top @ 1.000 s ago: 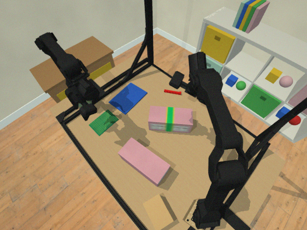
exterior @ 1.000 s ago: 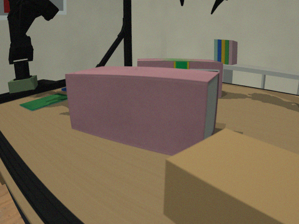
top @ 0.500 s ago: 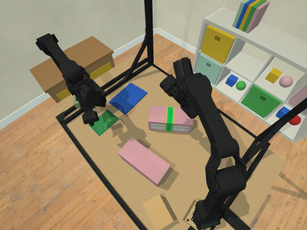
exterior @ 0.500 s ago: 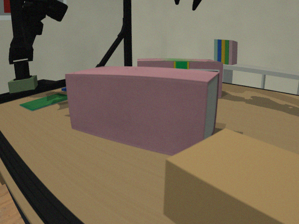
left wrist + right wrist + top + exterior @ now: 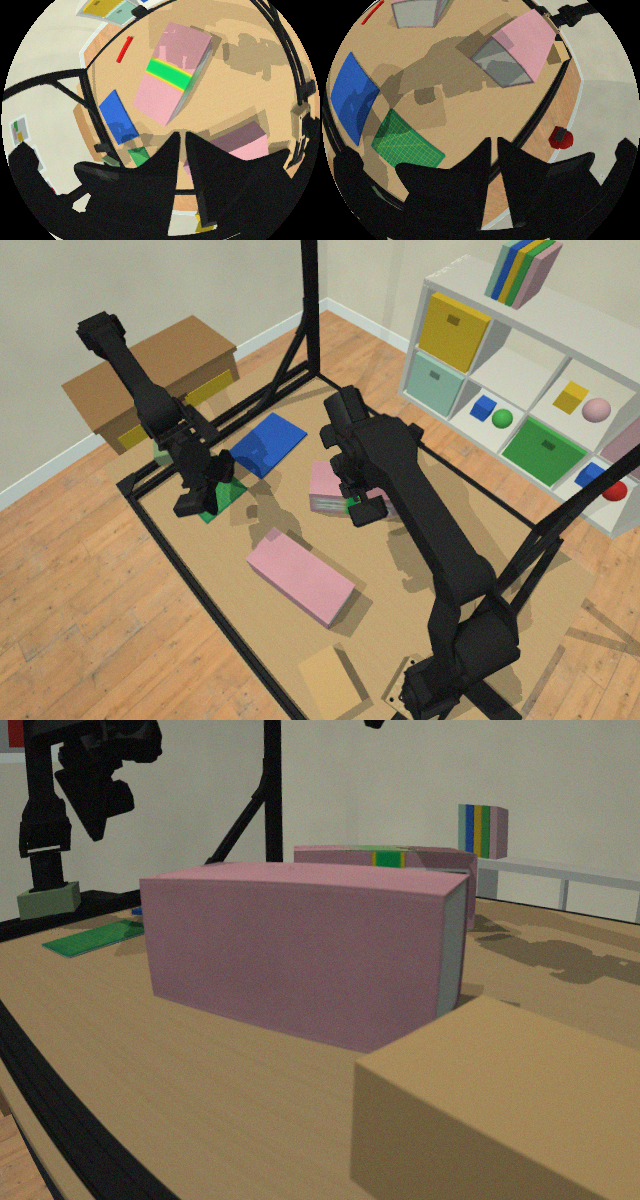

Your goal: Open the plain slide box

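The plain pink slide box lies in the middle of the table, and its tray's grey end sits flush with the sleeve. The banded pink box, with a green and yellow band, lies behind it. My left gripper is shut and empty and hangs over the banded box's edge. My right gripper is shut and empty above the green mat.
A blue mat lies at the back beside the green mat. A tan box stands near the plain box's end. A sage block sits by the black frame. A red stick lies beyond the banded box.
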You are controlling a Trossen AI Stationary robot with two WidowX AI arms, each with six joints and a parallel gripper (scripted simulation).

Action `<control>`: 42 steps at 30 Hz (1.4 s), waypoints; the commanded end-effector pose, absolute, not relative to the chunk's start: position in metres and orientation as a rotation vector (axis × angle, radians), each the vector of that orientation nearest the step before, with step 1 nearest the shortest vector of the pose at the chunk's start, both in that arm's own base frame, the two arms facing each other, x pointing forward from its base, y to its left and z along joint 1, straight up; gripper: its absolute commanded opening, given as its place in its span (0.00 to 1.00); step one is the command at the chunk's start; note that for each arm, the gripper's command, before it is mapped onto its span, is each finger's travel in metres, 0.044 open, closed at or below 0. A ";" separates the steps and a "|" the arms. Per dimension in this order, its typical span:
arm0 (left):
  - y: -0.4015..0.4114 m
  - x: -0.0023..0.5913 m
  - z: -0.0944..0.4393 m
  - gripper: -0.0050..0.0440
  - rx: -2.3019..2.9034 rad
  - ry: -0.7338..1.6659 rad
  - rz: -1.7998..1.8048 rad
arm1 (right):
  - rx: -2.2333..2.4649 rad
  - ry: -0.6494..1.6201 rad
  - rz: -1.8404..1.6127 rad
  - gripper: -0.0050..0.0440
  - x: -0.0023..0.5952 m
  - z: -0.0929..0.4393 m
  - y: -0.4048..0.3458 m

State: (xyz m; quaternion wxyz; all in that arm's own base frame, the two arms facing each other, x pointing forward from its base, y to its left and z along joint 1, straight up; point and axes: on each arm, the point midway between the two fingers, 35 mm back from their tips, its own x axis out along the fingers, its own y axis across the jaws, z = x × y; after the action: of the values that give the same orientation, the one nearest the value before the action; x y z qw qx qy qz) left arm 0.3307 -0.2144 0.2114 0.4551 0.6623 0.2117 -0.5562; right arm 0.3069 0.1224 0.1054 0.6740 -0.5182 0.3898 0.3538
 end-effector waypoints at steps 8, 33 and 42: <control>-0.153 0.317 0.205 0.10 1.920 0.408 -1.569 | -0.846 0.759 0.691 0.10 0.335 0.089 0.145; -0.046 0.257 0.192 0.10 2.308 -0.019 -2.118 | -0.169 0.505 0.631 0.10 0.368 0.096 0.179; -0.046 0.259 0.179 0.10 2.307 -0.017 -2.118 | -0.169 0.506 0.631 0.10 0.368 0.096 0.178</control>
State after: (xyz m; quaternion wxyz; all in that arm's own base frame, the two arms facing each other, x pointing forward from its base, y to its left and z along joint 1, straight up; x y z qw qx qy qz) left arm 0.2597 -0.0477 0.1917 0.0088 0.7394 -0.0057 -0.6732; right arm 0.3703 0.1789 0.1029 0.9177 -0.0874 0.2383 0.3057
